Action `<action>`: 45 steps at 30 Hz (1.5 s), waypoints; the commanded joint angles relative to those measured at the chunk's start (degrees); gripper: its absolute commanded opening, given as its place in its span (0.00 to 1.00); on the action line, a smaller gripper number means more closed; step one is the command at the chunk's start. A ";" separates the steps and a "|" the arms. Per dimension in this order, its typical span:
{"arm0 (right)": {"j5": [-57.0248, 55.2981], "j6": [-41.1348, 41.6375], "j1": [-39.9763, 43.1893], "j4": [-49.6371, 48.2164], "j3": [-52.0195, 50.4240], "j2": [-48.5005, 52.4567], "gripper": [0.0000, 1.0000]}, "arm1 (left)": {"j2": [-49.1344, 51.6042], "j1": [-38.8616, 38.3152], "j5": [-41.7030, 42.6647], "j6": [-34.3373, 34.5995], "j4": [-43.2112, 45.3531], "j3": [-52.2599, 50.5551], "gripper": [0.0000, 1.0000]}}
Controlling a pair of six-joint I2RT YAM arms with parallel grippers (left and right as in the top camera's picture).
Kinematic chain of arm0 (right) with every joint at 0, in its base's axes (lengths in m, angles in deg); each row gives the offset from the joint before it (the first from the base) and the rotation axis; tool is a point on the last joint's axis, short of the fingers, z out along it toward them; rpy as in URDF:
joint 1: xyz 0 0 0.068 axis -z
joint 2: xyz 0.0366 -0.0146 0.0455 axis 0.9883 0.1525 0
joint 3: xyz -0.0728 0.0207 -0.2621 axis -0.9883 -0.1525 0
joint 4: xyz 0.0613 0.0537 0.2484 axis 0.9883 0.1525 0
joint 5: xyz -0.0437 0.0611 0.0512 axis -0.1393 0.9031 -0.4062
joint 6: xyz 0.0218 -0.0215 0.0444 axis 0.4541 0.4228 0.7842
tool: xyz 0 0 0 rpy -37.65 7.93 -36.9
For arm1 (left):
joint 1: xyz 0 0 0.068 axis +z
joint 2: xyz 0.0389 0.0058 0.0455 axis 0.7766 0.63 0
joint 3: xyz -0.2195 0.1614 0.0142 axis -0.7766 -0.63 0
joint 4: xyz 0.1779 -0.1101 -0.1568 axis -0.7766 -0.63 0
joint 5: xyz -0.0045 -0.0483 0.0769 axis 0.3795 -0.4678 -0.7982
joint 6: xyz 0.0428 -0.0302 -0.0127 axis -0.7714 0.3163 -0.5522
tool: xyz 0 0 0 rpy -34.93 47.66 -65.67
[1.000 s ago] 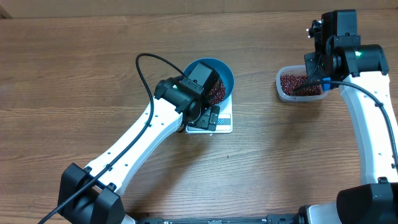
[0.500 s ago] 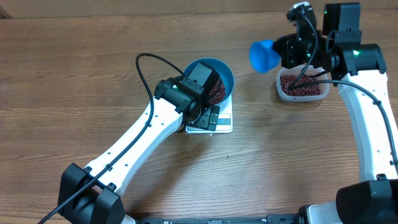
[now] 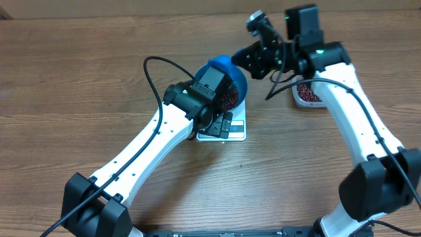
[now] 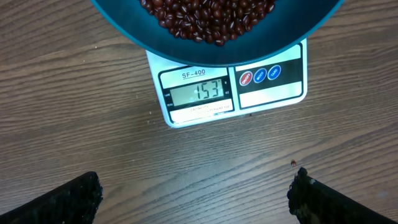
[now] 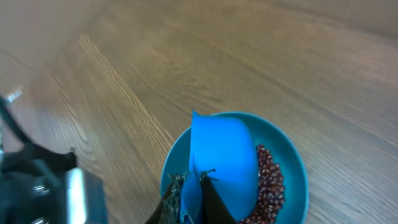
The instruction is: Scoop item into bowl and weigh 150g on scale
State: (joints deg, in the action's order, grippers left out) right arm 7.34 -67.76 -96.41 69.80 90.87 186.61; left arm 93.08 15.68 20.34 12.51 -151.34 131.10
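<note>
Right gripper, seen from overhead, is clamped tight on the handle of a blue scoop. It reaches in from the desk's far right side. The scoop hangs over the far rim of the bowl, its handle running back toward the right arm. That makes the right arm the one placed to tip or lift. The bowl sits on the scale near the middle of the desk, with beans inside. The left gripper hovers over the scale's near edge, mostly hidden under its own wrist. The tub near the far right edge is largely covered by the right arm.

Left wrist view: the left gripper is spread wide and holds nothing. Below it the scale shows its display, which reads 153. The bowl with its beans is cut off at the top. One stray bean lies on the desk beside the scale.

Right wrist view: the right gripper pinches the scoop directly above the bowl. Beans show past the scoop's right side. Only the scoop's back shows, so I cannot tell whether it carries any beans. With that reading, adding more would likely overshoot.
</note>
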 commanded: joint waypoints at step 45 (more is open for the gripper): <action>-11.21 -16.20 -4.96 -2.49 1.75 4.26 0.04 | 0.11 -0.37 0.20 0.33 0.04 -0.31 1.00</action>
State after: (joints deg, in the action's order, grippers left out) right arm -4.71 -79.24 -101.57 66.39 90.78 193.85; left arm 93.08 15.68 20.34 12.51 -151.34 131.10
